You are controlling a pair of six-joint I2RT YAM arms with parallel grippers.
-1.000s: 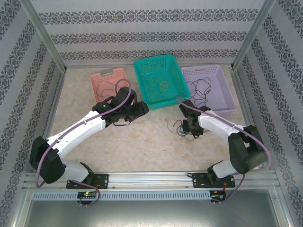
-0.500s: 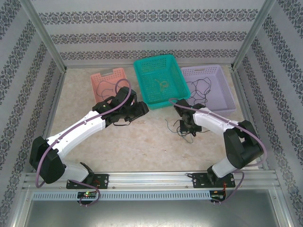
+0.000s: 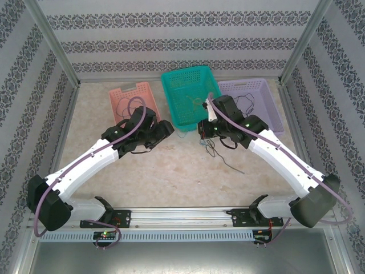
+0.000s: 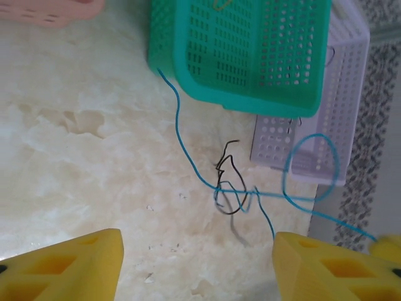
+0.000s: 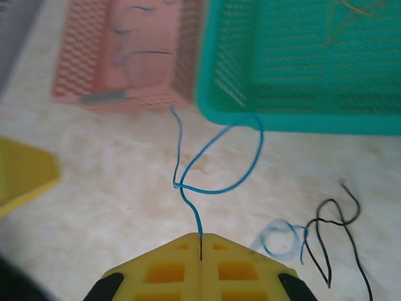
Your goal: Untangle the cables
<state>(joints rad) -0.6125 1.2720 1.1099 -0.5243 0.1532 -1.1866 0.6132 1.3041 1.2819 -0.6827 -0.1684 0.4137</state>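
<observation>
Your blue cable (image 4: pixel 181 141) trails from the green basket's (image 4: pixel 250 69) corner across the table (image 4: pixel 88 163), curls into one open loop, and crosses a small black cable (image 4: pixel 220 194) tangle near the baskets.

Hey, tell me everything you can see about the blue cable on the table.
The blue cable is a hair-thin, flexible, bright blue wire. The right end effector is shut on one part of it. From there it curls into one open loop, then stretches across the pale tabletop to the near corner of the green basket. Midway it passes through a small tangle of black cable. The left end effector is open, not touching it.
</observation>
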